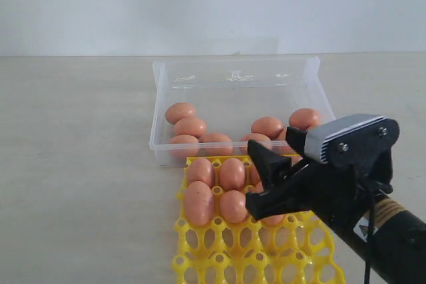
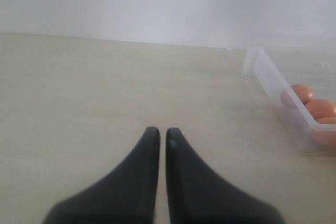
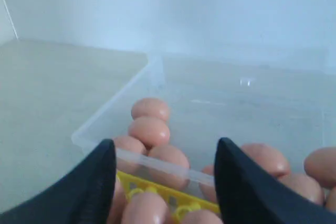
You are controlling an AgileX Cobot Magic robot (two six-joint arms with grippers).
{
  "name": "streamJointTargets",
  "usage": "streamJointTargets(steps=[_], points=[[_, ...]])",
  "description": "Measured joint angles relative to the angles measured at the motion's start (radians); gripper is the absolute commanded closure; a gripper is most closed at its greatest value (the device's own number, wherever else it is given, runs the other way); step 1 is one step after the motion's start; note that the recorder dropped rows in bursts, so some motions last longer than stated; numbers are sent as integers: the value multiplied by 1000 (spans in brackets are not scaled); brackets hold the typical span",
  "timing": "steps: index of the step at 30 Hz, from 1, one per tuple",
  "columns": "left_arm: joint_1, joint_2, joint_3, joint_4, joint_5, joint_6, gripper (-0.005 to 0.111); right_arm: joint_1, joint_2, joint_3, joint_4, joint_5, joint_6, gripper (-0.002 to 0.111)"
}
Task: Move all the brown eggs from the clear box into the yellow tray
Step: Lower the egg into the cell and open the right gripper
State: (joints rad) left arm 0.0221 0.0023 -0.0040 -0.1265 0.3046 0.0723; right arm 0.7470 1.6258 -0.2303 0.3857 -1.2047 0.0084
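While brown eggs (image 1: 190,126) lie in the clear box (image 1: 157,91), twelve o'clock of the yellow tray (image 1: 219,247), the right gripper (image 1: 257,176) hangs over the tray. Left wrist: the left gripper (image 2: 163,140) is pinched together, empty. Right wrist: jaws gape beside a seated egg (image 3: 147,211); best rise straight, brushing nothing.

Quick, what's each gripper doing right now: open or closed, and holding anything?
Left gripper: closed, holding nothing.
Right gripper: open, holding nothing.
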Motion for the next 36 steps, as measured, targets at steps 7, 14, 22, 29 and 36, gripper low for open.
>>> streamJointTargets(steps=[7,14,22,29,36], points=[[0,0,0,0,0,0,103,0,-232,-4,-11,742,66,109],[0,0,0,0,0,0,103,0,-79,-4,48,612,7,109],[0,0,0,0,0,0,103,1,33,-4,44,511,60,109],[0,0,0,0,0,0,103,1,-25,-4,34,518,78,109],[0,0,0,0,0,0,103,1,-229,-15,96,267,-76,109]])
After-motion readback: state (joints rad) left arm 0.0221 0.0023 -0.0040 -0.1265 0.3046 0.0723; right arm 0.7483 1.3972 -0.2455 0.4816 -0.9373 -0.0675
